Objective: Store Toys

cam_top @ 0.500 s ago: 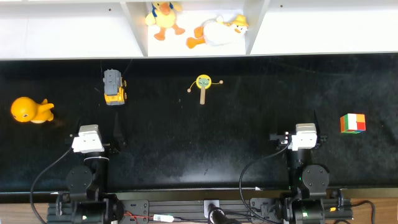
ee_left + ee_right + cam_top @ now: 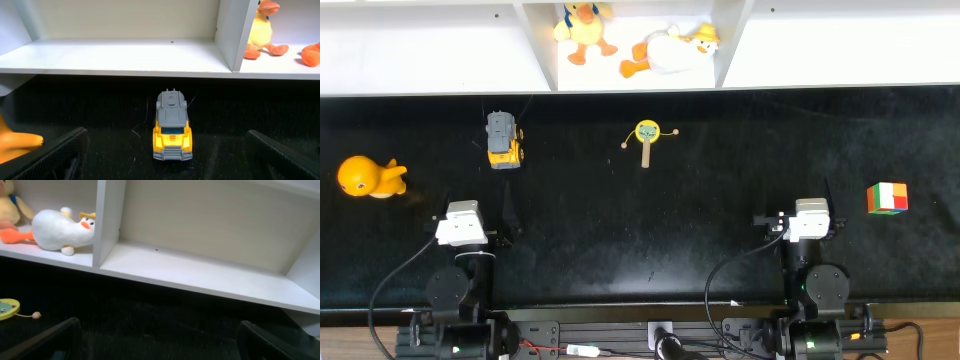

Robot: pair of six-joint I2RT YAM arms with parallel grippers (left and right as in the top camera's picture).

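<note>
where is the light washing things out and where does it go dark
Top view: the white shelf is near blown out against the black tabletop, which swallows shadows. Left wrist view: the toy truck has a bright front, with a dark band under the shelf edge. Right wrist view: soft shade beside the divider.

Bare mat [image 2: 720, 210] runs wide across the centre of the top view. On it stand the truck [image 2: 503, 139] upper left, rattle [image 2: 646, 133] upper centre, orange duck [image 2: 368, 177] far left and cube [image 2: 887, 198] far right. Plush ducks [image 2: 670, 50] crowd the middle bay [image 2: 623, 18]; the left bay [image 2: 420, 45] and right bay [image 2: 840, 45] have room
</note>
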